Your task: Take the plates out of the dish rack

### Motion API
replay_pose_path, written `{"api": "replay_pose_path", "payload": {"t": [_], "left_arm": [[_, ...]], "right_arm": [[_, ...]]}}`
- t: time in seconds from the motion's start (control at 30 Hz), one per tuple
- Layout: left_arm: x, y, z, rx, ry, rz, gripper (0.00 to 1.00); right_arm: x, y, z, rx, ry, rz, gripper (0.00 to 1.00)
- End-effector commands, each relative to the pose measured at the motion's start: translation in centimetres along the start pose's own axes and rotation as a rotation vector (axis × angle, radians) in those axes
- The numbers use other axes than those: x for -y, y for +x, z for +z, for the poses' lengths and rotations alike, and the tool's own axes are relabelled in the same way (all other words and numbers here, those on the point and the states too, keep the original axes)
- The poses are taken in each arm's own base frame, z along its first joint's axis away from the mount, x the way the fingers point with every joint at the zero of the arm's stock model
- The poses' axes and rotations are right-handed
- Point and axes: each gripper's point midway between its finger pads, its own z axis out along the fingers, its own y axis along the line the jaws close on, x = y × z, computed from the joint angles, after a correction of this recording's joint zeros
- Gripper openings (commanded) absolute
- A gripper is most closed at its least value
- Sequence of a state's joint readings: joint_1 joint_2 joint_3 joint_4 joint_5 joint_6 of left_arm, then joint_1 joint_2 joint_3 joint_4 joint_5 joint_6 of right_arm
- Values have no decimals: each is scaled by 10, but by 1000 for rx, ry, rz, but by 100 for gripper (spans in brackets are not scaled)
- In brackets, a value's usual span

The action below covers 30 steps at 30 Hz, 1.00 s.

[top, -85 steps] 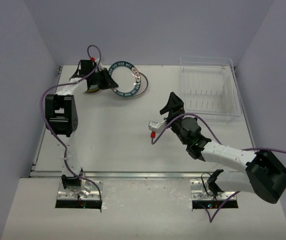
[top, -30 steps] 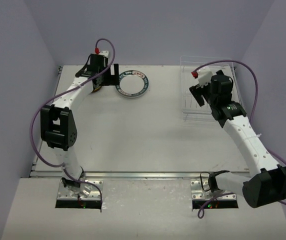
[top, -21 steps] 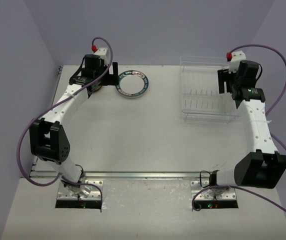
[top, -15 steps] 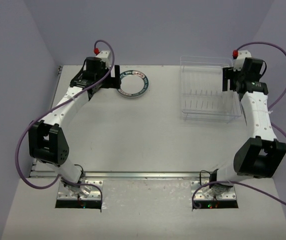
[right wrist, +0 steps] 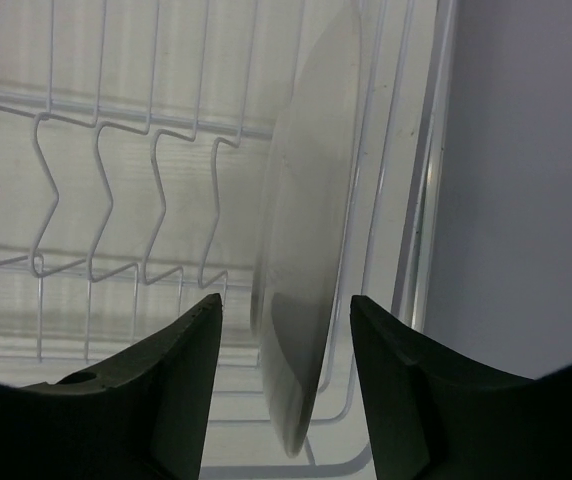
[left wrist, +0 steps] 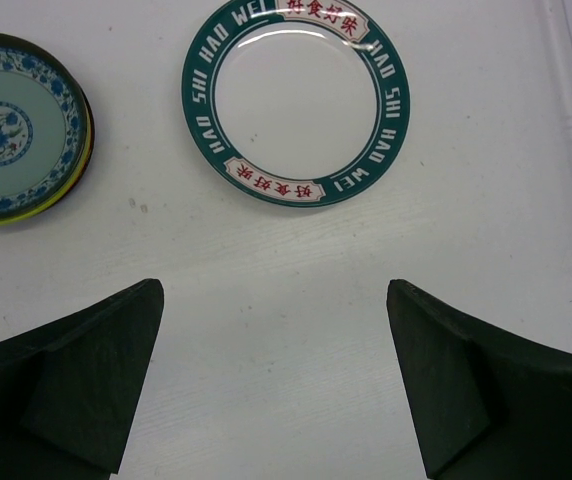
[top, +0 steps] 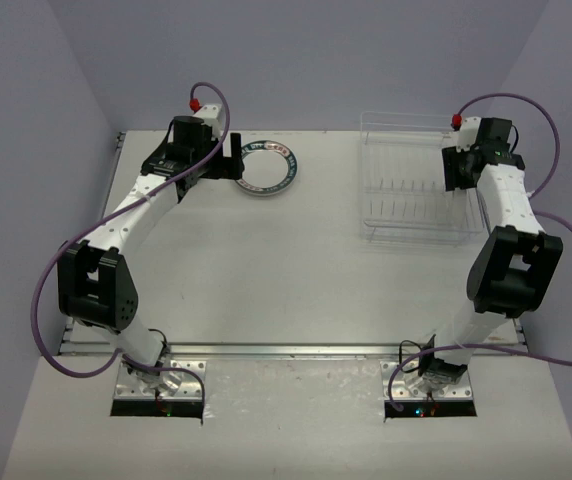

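The clear dish rack [top: 411,232] stands at the back right. In the right wrist view one pale plate [right wrist: 311,230] stands on edge among the rack's white tines [right wrist: 96,190], near the right end wall. My right gripper [right wrist: 286,390] straddles that plate's rim, open, with a gap on each side. It hangs over the rack's right end [top: 458,168]. My left gripper [left wrist: 276,385] is open and empty above the bare table. Just beyond it lies a white plate with a green lettered rim [left wrist: 294,100], also seen flat on the table from above [top: 266,168].
A stack of plates [left wrist: 21,125] topped by a blue floral one lies left of the green-rimmed plate. The rack's right wall [right wrist: 431,200] sits close to the grey side wall [right wrist: 526,180]. The left arm's purple cable [top: 51,280] loops over the table's left edge.
The right arm swung from the rack's left side to its right end, and its jaws have narrowed around the standing plate. The left gripper has hardly moved.
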State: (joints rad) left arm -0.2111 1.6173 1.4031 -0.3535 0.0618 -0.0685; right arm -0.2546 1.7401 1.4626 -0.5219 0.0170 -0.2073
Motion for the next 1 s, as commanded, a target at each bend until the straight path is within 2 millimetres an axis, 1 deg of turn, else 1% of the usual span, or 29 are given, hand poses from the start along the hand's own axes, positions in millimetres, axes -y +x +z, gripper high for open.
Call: {"api": "replay_pose_path", "payload": {"t": [0.0,0.03,0.07,0.13,0.17,0.23,0.3,0.47,0.53,0.7,0.83,0.97], "left_arm": [[12,-19,-12,73,35,6,92],[12,-18,-12,70,36,6,92],[12,-17,-11,69,36,4,92],[13,-16,-10,63,42,-1,92],[13,-15,-9,60,44,-2,92],[15,-15,-8,56,49,-4,92],[15,-15,-8,56,50,-7,92],[15,-14,-5,48,56,-13,92],[16,-13,-4,44,57,-14,92],[16,-11,-2,36,61,-18,92],[15,-11,-3,38,54,-21,92],[14,-12,-4,43,49,-24,93]], "right_arm": [[2,-11,3,26,-62,-42,52],[2,-9,5,22,-73,-52,49],[1,-7,8,16,-76,-52,49],[3,-5,13,10,-88,-63,36],[2,-5,15,10,-93,-70,36],[5,-4,19,9,-107,-86,23],[6,-1,22,5,-121,-106,14],[10,-2,25,7,-135,-134,3],[11,-3,25,11,-137,-140,0],[15,-10,21,26,-123,-144,0],[16,-20,8,44,-123,-129,0],[17,-36,-8,86,-130,-115,0]]}}
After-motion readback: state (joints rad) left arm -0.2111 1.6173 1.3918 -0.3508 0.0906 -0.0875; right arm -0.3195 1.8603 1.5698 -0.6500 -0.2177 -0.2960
